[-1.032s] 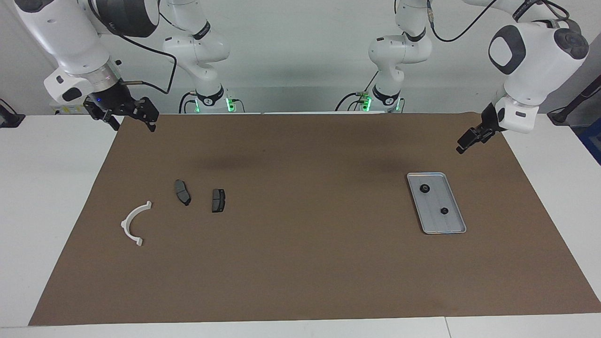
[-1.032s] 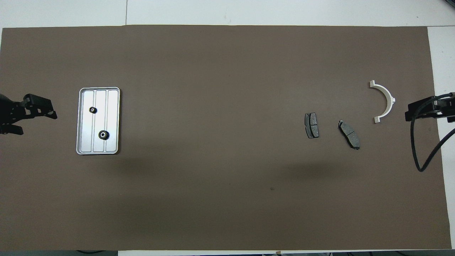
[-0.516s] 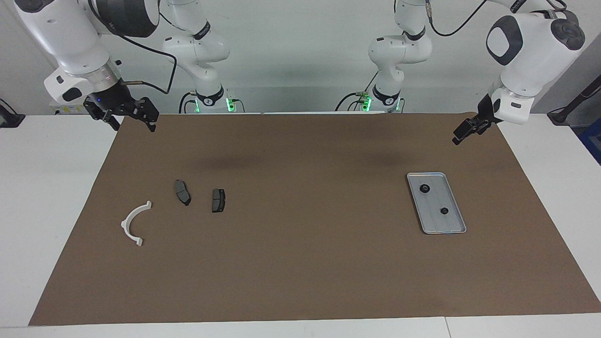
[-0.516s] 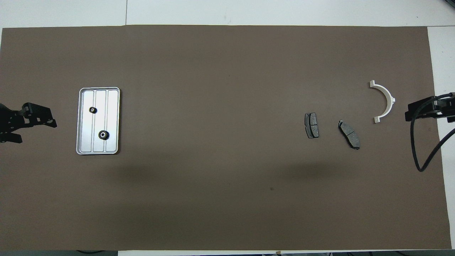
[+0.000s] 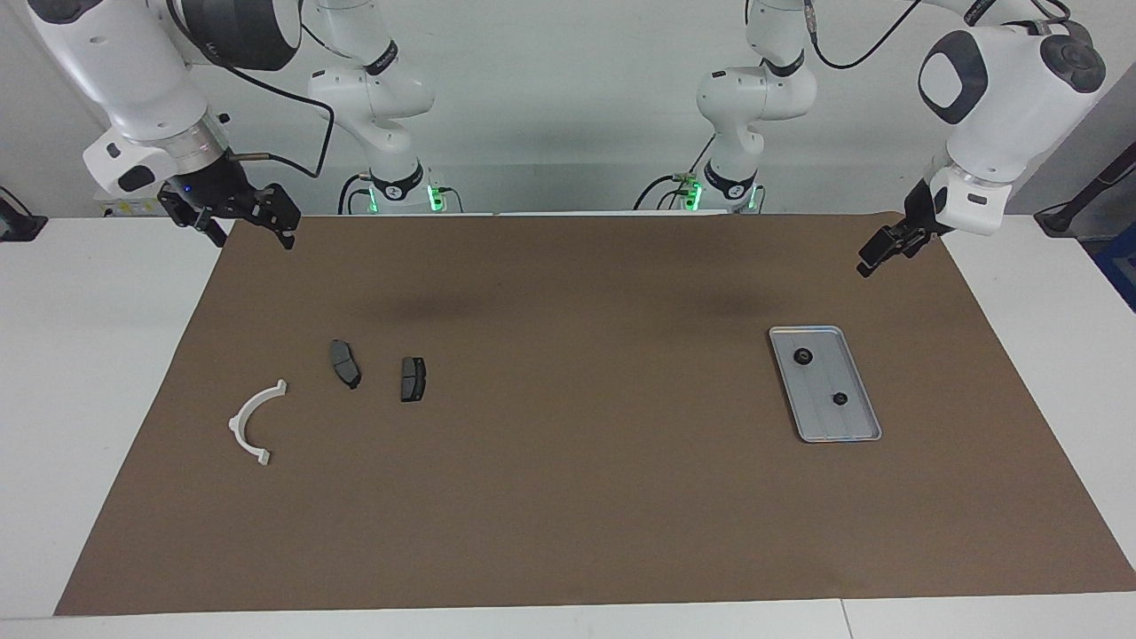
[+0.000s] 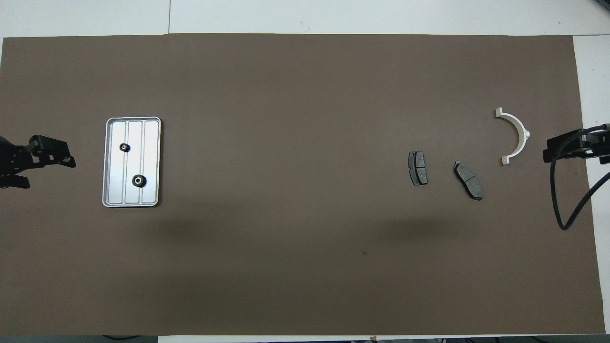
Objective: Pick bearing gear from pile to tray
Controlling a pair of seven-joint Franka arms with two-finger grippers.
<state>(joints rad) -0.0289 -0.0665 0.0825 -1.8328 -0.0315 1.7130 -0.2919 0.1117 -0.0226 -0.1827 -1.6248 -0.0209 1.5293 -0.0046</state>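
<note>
Two gears (image 5: 802,357) (image 5: 838,398) lie in my tray (image 5: 859,390); both grippers, left (image 5: 874,258) and right (image 5: 244,226), hang open, well apart from it.

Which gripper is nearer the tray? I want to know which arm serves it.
Left. The left gripper hangs over the mat at the tray's end of the table. The right gripper waits at the other end, nearer the white bracket.

Both grippers raised, jaws apart

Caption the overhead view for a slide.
Two gears lie in the tray; bracket and pads remain.
</note>
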